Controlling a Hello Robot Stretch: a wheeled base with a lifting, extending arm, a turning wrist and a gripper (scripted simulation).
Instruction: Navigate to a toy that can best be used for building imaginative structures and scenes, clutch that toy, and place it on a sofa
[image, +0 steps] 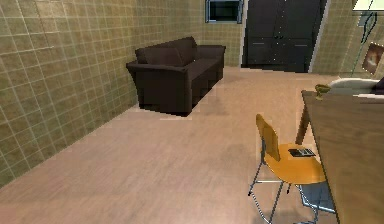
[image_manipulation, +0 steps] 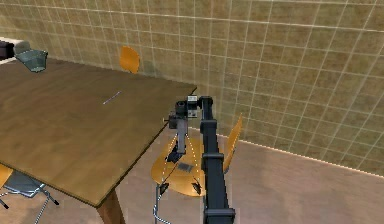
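A dark brown sofa (image: 175, 72) stands against the tiled wall at the forward view's upper left. In the arm side view the dark arm bar (image_manipulation: 210, 160) rises from the bottom edge. The gripper (image_manipulation: 180, 138) sits at its far end, below the white marker squares, past the corner of the wooden table (image_manipulation: 70, 120). An orange chair (image_manipulation: 190, 168) lies right behind the fingers, but the gripper is open and holds nothing. No toy can be made out by shape.
An orange chair (image: 285, 160) with a small flat item (image: 300, 152) on its seat stands by the wooden table (image: 350, 150). A dark double door (image: 283, 35) is at the back. Another orange chair (image_manipulation: 129, 60) and a grey-green object (image_manipulation: 32, 60) sit at the table's far side. Bare floor leads to the sofa.
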